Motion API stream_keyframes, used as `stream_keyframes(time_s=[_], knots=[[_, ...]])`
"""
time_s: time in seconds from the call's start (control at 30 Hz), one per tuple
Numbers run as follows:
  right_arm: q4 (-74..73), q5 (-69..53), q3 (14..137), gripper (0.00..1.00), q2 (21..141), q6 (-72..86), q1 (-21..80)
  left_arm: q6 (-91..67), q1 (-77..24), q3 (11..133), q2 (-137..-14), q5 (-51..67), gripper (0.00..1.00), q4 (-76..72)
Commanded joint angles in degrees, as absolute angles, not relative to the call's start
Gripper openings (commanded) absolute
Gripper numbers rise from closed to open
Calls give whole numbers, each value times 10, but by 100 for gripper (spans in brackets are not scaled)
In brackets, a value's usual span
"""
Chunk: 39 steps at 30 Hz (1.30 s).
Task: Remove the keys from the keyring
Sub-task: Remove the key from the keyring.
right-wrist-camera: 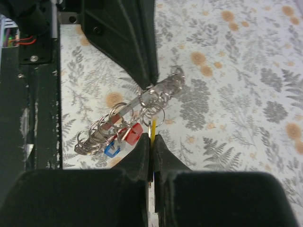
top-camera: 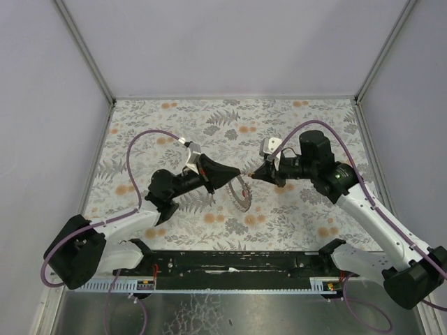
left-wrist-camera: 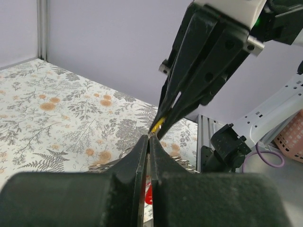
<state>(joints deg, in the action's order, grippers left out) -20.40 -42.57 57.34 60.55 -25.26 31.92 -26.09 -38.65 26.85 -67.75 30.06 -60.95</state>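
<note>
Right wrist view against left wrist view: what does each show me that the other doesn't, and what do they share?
Only the right wrist view shows the whole keyring with its small loops and the blue key hanging from it. Only the left wrist view shows the right end effector from outside, plus a pink basket beyond the table. Both show the yellow key pinched in the shut right end effector, some of the red key, and the left end effector shut at the keyring's edge.
</note>
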Motion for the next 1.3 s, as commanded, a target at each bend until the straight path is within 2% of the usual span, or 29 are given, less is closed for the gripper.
stream_keyframes(time_s=[0.0, 0.37, 0.43, 0.5, 0.7, 1.07, 1.27], knots=[[-174, -417, 632, 0, 586, -266, 289, -247, -387, 257, -697, 295, 0, -664], [-175, -424, 645, 0, 598, -264, 285, -257, -383, 261, -740, 308, 0, -677], [-177, -422, 647, 0, 600, -268, 285, -248, -383, 267, -735, 313, 8, -652], [-181, -420, 648, 0, 602, -271, 285, -228, -383, 273, -724, 317, 23, -621], [-190, -421, 639, 0, 597, -279, 285, -131, -383, 317, -681, 337, 38, -477], [-193, -430, 639, 0, 597, -279, 285, 113, -381, 458, -697, 370, 45, -184], [-197, -430, 641, 0, 594, -283, 286, 108, -375, 452, -706, 373, 41, -194]])
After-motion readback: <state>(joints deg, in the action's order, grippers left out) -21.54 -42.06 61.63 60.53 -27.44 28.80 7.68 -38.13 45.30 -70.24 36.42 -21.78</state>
